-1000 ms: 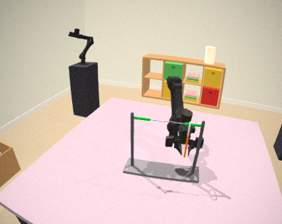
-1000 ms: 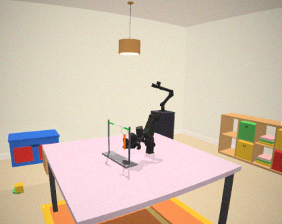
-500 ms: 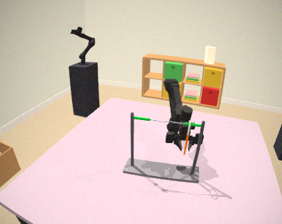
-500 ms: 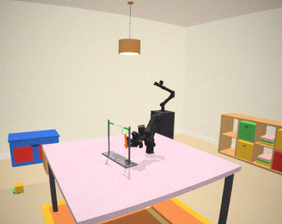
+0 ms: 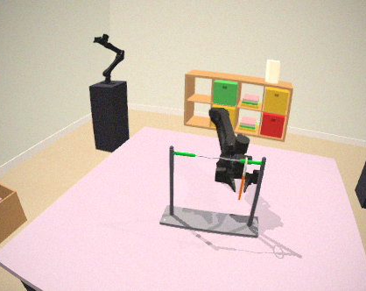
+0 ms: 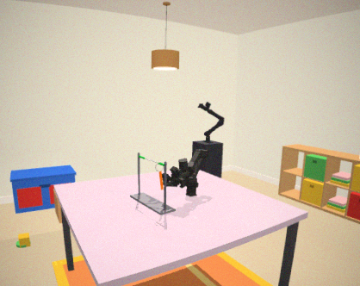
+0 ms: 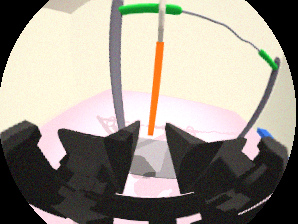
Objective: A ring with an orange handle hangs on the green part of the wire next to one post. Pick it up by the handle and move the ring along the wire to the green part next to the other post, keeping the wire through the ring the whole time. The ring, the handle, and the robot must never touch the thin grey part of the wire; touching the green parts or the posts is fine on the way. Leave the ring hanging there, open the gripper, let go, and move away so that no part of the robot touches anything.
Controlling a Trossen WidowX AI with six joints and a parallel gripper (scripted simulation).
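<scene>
The pale ring (image 5: pixel 245 166) (image 7: pixel 161 25) hangs edge-on around the green part (image 5: pixel 257 162) (image 7: pixel 142 8) beside the right post in the top view. Its orange handle (image 5: pixel 241 188) (image 6: pixel 161 181) (image 7: pixel 157 85) hangs down nearly straight. My gripper (image 5: pixel 240 190) (image 7: pixel 152 124) is open. In the wrist view its fingertips stand either side of the handle's lower end, with a gap on both sides. The thin grey wire (image 5: pixel 214 158) (image 7: pixel 215 19) runs to the other green part (image 5: pixel 184 154) (image 6: pixel 141 158) (image 7: pixel 268 59).
The right post (image 5: pixel 257 193) (image 6: pixel 165 189) (image 7: pixel 115 60) stands close beside the gripper. The left post (image 5: pixel 172 184) (image 6: pixel 139 177) (image 7: pixel 265 100) is at the left end of the grey base (image 5: pixel 186 219) (image 6: pixel 140 198). The stand rests on the pink table (image 5: pixel 99 237) (image 6: pixel 231 224).
</scene>
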